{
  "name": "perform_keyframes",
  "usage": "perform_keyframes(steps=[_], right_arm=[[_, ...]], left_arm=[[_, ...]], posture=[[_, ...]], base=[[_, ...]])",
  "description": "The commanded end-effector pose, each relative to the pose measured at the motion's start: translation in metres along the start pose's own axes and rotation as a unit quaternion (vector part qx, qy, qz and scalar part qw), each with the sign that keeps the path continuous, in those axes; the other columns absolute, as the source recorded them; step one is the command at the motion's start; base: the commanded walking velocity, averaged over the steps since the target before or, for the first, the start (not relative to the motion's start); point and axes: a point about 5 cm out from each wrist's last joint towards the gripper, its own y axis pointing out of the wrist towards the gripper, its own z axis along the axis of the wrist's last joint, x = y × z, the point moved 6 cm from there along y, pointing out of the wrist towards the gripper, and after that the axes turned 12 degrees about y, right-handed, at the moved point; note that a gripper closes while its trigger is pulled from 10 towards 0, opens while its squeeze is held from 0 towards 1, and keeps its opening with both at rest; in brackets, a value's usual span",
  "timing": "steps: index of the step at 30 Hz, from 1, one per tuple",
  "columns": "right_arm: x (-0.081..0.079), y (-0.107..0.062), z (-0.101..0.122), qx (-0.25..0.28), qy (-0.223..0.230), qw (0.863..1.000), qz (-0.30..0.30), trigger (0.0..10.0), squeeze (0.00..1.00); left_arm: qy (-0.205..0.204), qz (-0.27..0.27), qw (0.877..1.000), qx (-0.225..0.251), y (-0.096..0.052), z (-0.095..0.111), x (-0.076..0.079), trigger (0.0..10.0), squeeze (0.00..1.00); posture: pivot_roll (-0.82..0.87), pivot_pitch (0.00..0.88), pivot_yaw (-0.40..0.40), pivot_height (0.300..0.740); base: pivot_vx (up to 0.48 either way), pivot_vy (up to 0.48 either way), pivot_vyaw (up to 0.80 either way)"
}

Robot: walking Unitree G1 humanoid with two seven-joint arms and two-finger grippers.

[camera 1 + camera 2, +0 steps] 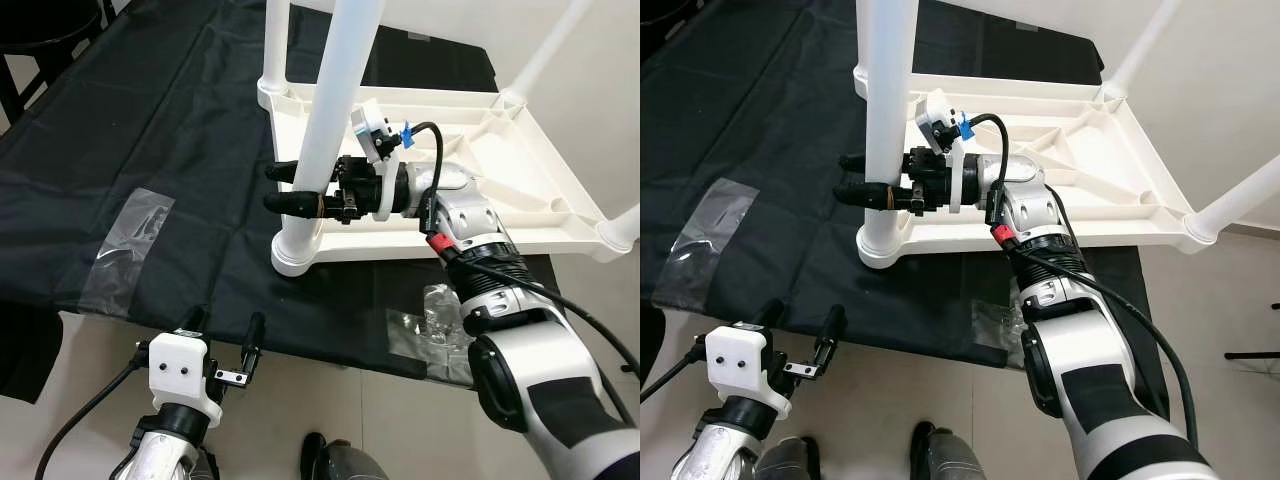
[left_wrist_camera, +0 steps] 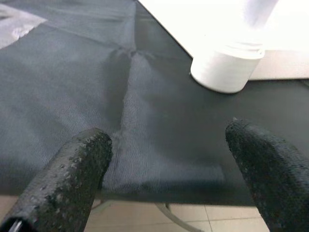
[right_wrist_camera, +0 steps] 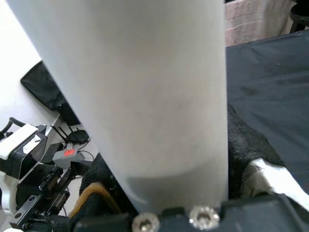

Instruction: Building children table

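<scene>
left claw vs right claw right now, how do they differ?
The right claw is shut on the near white table leg, reaching out over the black cloth; the left claw is open and holds nothing. The right sits up at the overturned white tabletop; the left hangs low at the cloth's near edge. Both have two black fingers.

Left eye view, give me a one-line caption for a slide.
Right gripper clamps a white table leg standing in the corner of the upturned tabletop, while the open left gripper hovers over the black cloth.
</scene>
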Motion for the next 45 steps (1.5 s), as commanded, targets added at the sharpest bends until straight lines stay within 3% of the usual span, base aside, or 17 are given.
perform_keyframes(steps=[1,9,10,11,12,13,14,16,19,27,28,33,34,35,37,39,45], right_arm=[[0.005,-0.013,-0.015,-0.011,0.016,1.000,-0.023,0.0,0.00],[0.013,-0.004,-0.032,-0.021,0.023,0.993,-0.112,0.0,0.00],[0.015,0.003,-0.045,-0.012,0.052,0.985,-0.167,0.0,0.00],[0.025,0.002,-0.077,0.014,0.096,0.938,-0.333,0.0,0.00],[0.025,0.002,-0.077,0.014,0.096,0.938,-0.333,0.0,0.00],[0.015,0.001,-0.113,0.014,0.141,0.894,-0.424,0.0,0.00],[-0.007,0.015,-0.146,0.005,0.175,0.871,-0.460,0.0,0.00],[-0.022,0.030,-0.162,0.000,0.193,0.864,-0.465,0.0,0.00],[-0.012,0.050,-0.148,0.010,0.176,0.883,-0.436,0.0,0.00],[-0.005,0.058,-0.134,0.013,0.159,0.894,-0.419,0.0,0.00],[-0.008,0.058,-0.132,0.009,0.152,0.900,-0.409,10.0,0.00],[-0.014,0.056,-0.121,0.024,0.142,0.912,-0.384,10.0,0.00],[-0.018,0.053,-0.105,0.049,0.134,0.926,-0.349,10.0,1.00],[-0.023,0.047,-0.089,0.070,0.124,0.944,-0.299,10.0,1.00],[-0.023,0.047,-0.089,0.070,0.124,0.944,-0.299,10.0,1.00],[-0.029,0.025,-0.065,0.074,0.086,0.972,-0.206,10.0,1.00],[-0.012,-0.010,-0.049,0.029,0.020,0.989,-0.145,10.0,1.00]], left_arm=[[-0.004,-0.003,1.000,-0.019,-0.003,-0.007,0.003,10.0,0.00],[-0.002,-0.001,1.000,-0.020,0.005,-0.010,0.002,10.0,0.00],[-0.001,0.001,1.000,-0.020,0.008,-0.012,0.001,10.0,0.00],[0.000,0.002,1.000,-0.022,0.013,-0.018,0.000,10.0,0.00],[0.000,0.002,1.000,-0.022,0.013,-0.018,0.000,10.0,0.00],[0.001,0.003,1.000,-0.025,0.016,-0.024,-0.002,10.0,0.00],[0.006,0.002,1.000,-0.028,0.020,-0.029,-0.003,10.0,0.00],[0.011,0.001,0.999,-0.030,0.023,-0.032,-0.005,10.0,0.00],[0.011,0.003,0.999,-0.038,0.031,-0.041,-0.011,10.0,0.00],[0.016,0.011,0.999,-0.041,0.038,-0.046,-0.019,10.0,0.00],[0.018,0.013,0.999,-0.040,0.038,-0.046,-0.020,10.0,0.00],[0.017,0.014,0.999,-0.038,0.038,-0.046,-0.020,10.0,0.00],[0.014,0.012,0.999,-0.036,0.038,-0.045,-0.018,10.0,0.00],[0.012,0.010,0.999,-0.033,0.036,-0.043,-0.016,10.0,0.00],[0.012,0.010,0.999,-0.033,0.036,-0.043,-0.016,10.0,0.00],[0.007,0.006,1.000,-0.029,0.032,-0.040,-0.011,10.0,0.00],[0.004,0.004,1.000,-0.023,0.025,-0.034,-0.008,10.0,0.00]], posture=[[0.14,0.295,-0.153,0.740],[0.12,0.263,-0.171,0.740],[0.12,0.241,-0.183,0.740],[0.14,0.167,-0.185,0.740],[0.14,0.167,-0.185,0.740],[0.14,0.137,-0.175,0.740],[0.15,0.103,-0.170,0.740],[0.17,0.075,-0.157,0.740],[0.16,0.020,-0.151,0.740],[0.16,0.003,-0.141,0.740],[0.16,0.013,-0.140,0.740],[0.15,0.022,-0.139,0.740],[0.14,0.041,-0.139,0.740],[0.13,0.056,-0.139,0.740],[0.13,0.056,-0.139,0.740],[0.13,0.086,-0.142,0.740],[0.15,0.154,-0.140,0.740]], base=[[0.000,0.000,0.00],[0.000,0.000,0.00],[0.000,0.000,0.00],[0.000,0.000,0.00],[0.000,0.000,0.00],[0.000,0.000,0.00],[0.000,0.000,0.00],[0.000,0.000,0.00],[0.000,0.000,0.00],[0.000,0.000,0.00],[0.000,0.000,0.00],[0.000,0.000,0.00],[0.000,0.000,0.00],[0.000,0.000,0.00],[0.000,0.000,0.00],[0.000,0.000,0.00],[0.000,0.000,0.00]])
